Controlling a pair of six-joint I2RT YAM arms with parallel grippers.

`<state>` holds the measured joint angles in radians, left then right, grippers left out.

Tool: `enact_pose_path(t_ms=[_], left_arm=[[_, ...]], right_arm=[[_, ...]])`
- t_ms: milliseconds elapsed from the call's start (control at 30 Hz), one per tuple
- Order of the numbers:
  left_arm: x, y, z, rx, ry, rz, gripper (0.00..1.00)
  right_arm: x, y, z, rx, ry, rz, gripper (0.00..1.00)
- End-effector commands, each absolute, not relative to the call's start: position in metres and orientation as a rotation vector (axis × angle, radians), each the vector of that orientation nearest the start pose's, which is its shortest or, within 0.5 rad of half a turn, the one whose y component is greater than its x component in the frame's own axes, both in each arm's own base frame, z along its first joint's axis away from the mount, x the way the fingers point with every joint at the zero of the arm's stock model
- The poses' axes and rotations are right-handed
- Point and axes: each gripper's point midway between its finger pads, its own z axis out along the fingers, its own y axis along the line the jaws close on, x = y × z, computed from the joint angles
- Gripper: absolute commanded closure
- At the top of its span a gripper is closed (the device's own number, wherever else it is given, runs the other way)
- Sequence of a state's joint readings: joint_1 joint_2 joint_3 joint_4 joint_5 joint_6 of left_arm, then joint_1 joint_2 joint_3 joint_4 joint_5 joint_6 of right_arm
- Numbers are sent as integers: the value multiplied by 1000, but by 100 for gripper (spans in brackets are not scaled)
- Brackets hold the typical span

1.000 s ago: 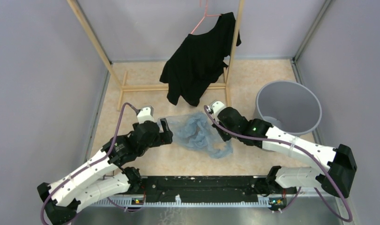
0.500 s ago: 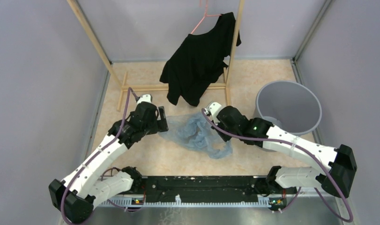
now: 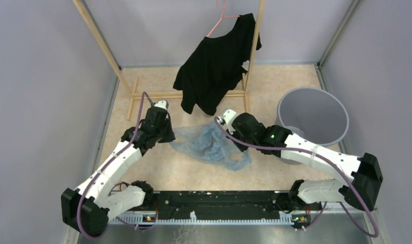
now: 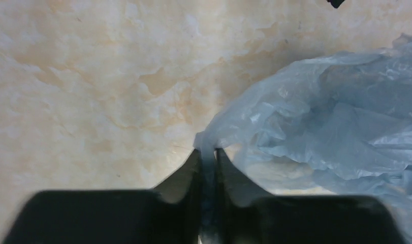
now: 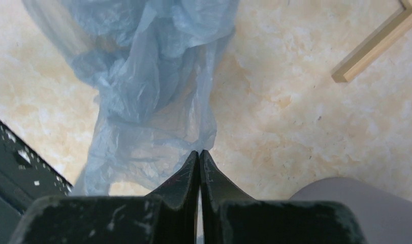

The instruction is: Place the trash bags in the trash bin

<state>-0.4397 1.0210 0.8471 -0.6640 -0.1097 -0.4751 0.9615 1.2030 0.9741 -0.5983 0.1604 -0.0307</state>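
Left gripper (image 4: 206, 152) is down to a narrow slit, a fold of the bag (image 4: 336, 117) nipped between its tips. That's the bag's left corner, pinched, I'd say, so the film can be lifted and spread. The bag lies crumpled on the table (image 4: 92, 76) between both arms, long axis running from that corner across and nearer, to a twisted tail. Right gripper (image 5: 199, 155) is fully closed at the opposite edge; whether it has film, can't tell. Bin (image 3: 315, 114) stands upright, mouth open, well off right. Shirt (image 3: 214, 66) hangs behind.
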Motion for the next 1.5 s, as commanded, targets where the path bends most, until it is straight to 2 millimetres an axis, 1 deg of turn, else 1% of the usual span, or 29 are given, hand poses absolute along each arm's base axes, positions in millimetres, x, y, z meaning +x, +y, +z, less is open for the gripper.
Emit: enact_pose_path(t_ms=[0, 33, 100, 200, 233, 267, 333, 367, 467, 500, 567, 667, 700, 767, 800, 867, 900, 933, 1000, 1033, 1067, 1100, 1133, 1167, 1200, 1300, 1400, 1433, 1467], left_arm=[[258, -100, 164, -199, 2280, -250, 96], [255, -95, 164, -246, 2255, -247, 100], [249, -92, 161, -331, 2220, -281, 100], [238, -92, 147, -445, 2182, -360, 100], [234, -90, 144, -475, 2168, -377, 100], [231, -89, 140, -492, 2161, -384, 100], [226, -85, 135, -522, 2152, -383, 100], [224, -82, 134, -537, 2144, -380, 100], [222, -82, 135, -551, 2125, -400, 100], [222, -82, 135, -549, 2123, -402, 100], [222, -82, 135, -547, 2128, -402, 100], [221, -85, 133, -538, 2143, -414, 100], [221, -86, 132, -536, 2146, -419, 100], [220, -88, 131, -529, 2153, -429, 100], [220, -89, 132, -527, 2154, -436, 100], [219, -92, 134, -520, 2157, -456, 100], [218, -93, 135, -516, 2161, -464, 100], [217, -94, 137, -512, 2164, -470, 100], [215, -95, 139, -507, 2170, -481, 100], [214, -96, 139, -508, 2171, -487, 100], [214, -97, 140, -509, 2172, -493, 100], [213, -97, 140, -510, 2173, -501, 100], [212, -99, 140, -512, 2176, -512, 100], [211, -100, 138, -510, 2183, -522, 100], [210, -103, 138, -506, 2190, -537, 100], [207, -114, 138, -477, 2223, -599, 100], [212, -134, 141, -432, 2253, -695, 100], [218, -146, 152, -396, 2248, -757, 100], [228, -160, 167, -349, 2234, -815, 100]], right_arm=[[233, 264, 192, -818, 2094, 284, 100], [237, 271, 196, -747, 2106, 313, 99], [243, 285, 197, -619, 2151, 386, 79], [248, 299, 190, -466, 2244, 507, 58], [248, 302, 187, -432, 2269, 537, 46], [249, 301, 183, -393, 2296, 552, 36], [249, 294, 179, -342, 2330, 534, 23], [248, 288, 178, -317, 2345, 510, 19], [242, 266, 179, -259, 2374, 440, 12], [237, 261, 180, -248, 2380, 437, 9], [227, 255, 179, -236, 2400, 457, 6], [209, 255, 174, -235, 2430, 555, 8], [204, 255, 169, -227, 2432, 583, 11], [202, 256, 169, -202, 2399, 633, 18], [203, 257, 172, -196, 2376, 657, 27], [203, 262, 179, -191, 2340, 707, 55], [204, 261, 178, -182, 2336, 710, 61], [204, 261, 174, -180, 2342, 707, 60], [202, 262, 165, -188, 2366, 699, 47], [200, 262, 161, -197, 2379, 700, 45], [198, 264, 158, -207, 2385, 712, 45], [197, 267, 156, -224, 2382, 736, 53], [194, 269, 155, -234, 2382, 755, 70], [193, 270, 154, -237, 2382, 766, 81], [192, 270, 154, -237, 2380, 771, 88], [192, 265, 151, -221, 2380, 755, 100], [207, 254, 150, -166, 2366, 675, 100], [216, 251, 156, -144, 2368, 669, 100], [228, 249, 161, -120, 2382, 667, 100]])
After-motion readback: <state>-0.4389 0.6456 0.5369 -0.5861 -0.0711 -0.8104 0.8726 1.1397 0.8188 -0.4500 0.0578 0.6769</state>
